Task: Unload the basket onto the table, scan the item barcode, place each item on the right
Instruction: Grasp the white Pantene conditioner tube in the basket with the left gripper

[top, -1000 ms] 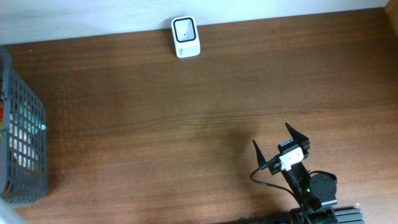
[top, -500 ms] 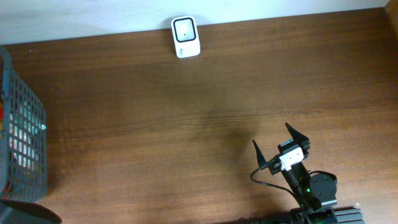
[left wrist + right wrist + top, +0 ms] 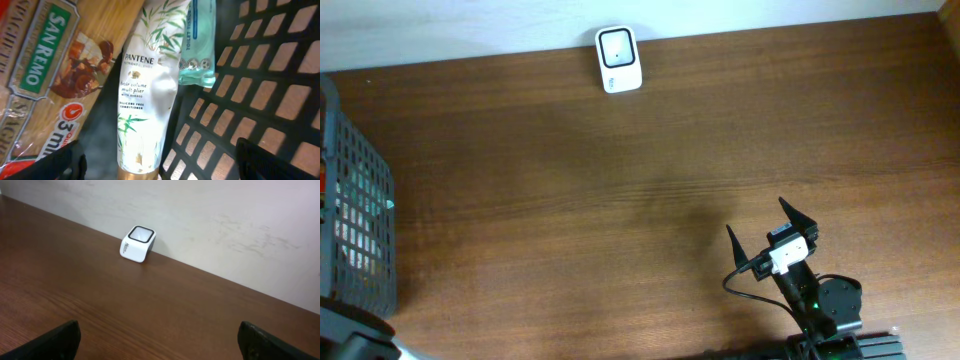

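Evidently the pick had not yet begun. The left gripper [image 3: 161,161] hung inside the basket [image 3: 260,90] with its jaws wide apart and nothing between them. Directly below it lay the Pantene tube [image 3: 145,100], which looked like the item to be scanned. The tube rested on the basket floor, with a spaghetti pack [image 3: 45,75] touching it on one side. A wipes packet [image 3: 200,45] sat against its upper end.

The scanner [image 3: 618,60] stood well apart from the basket [image 3: 360,230], at the far edge of the table [image 3: 650,190] by the wall. The right gripper [image 3: 757,222] waited well apart from the basket too, with its jaws fully spread and empty.

The main risk seemed to be crowding. A finger coming down could land on the spaghetti pack or catch in the basket's mesh. The glossy, tapered tube might also squirt out of a pinch. Its barcode was not visible, so it might reach the scanner facing the wrong way.
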You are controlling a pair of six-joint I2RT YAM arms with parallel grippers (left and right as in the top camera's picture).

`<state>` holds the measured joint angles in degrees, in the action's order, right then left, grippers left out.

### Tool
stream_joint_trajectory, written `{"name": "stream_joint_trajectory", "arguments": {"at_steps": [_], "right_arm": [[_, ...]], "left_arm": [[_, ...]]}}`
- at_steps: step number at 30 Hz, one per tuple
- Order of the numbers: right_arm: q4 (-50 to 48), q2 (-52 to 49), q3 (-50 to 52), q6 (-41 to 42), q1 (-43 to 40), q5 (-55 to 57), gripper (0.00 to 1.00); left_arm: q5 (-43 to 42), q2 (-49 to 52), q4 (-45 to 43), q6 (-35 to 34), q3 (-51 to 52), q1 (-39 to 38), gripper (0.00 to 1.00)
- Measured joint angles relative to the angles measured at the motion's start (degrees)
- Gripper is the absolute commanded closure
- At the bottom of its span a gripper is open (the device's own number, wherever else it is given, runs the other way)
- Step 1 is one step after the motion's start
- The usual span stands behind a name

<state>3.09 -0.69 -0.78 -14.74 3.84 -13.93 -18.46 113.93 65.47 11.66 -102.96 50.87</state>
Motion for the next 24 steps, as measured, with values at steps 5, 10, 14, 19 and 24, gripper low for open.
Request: {"name": "stream_joint_trajectory", "arguments": {"at_steps": [5,10,14,19,24], "right_arm": [[0.0,0.0,0.0,-0.02,0.0,0.0,0.01],[0.0,0.0,0.0,-0.02,0.0,0.0,0.01],[0.0,0.0,0.0,-0.02,0.0,0.0,0.01],[0.02,0.0,0.0,0.0,0.0,0.0,0.01],[0.02,0.0,0.0,-0.02,0.0,0.0,0.01]], "left_arm": [[1.22,2.01,-1.05,1.42,3.02,0.0,0.1],[1.51,3.1,-4.15,2.78,5.79,-0.07,0.1],[2.43,3.1,-6.78,4.28,8.94,-0.13,0.13],[3.32,3.1,-10.34,5.14,12.92,-0.13,0.35],[3.67,3.1,-12.2,5.46,14.82,-0.46,0.72]]}}
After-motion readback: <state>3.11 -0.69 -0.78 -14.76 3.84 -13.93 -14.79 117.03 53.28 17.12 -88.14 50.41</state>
